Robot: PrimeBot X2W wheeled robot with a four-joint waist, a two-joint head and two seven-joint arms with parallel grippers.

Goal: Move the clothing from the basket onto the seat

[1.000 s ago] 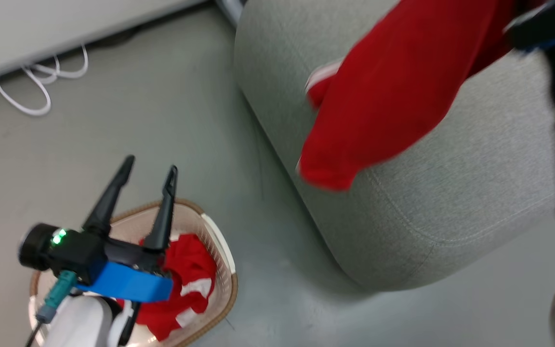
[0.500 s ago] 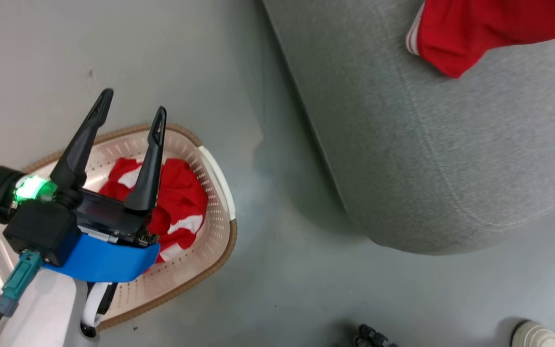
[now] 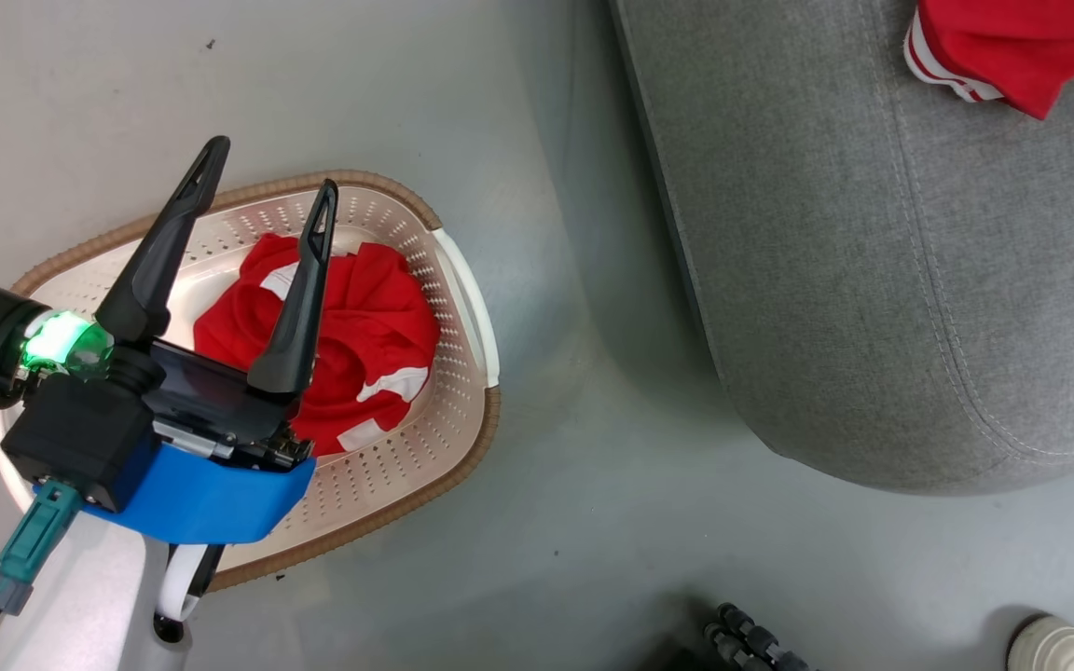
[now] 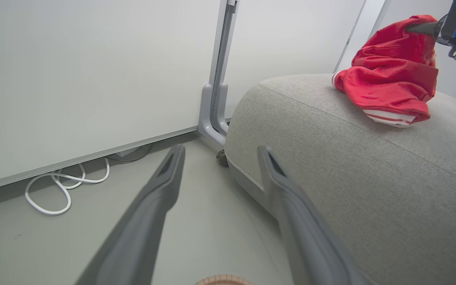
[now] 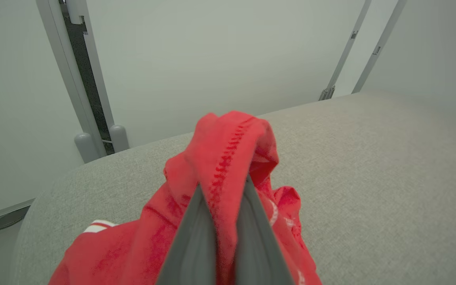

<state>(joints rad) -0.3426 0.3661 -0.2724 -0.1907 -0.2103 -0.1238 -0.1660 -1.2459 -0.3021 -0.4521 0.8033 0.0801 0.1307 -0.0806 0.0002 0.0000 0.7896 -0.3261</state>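
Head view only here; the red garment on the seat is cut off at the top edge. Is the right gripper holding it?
Observer: Yes. The right gripper is shut on a fold of the red garment.
Operator: Is it hanging free?
Observer: No. In the left wrist view its striped hem lies on the seat.
Operator: What's behind the seat?
Observer: A pale wall panel with a grey post.

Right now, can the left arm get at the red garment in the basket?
Probably yes: the left gripper hangs open above the basket, and nothing covers the red garment lying in it.
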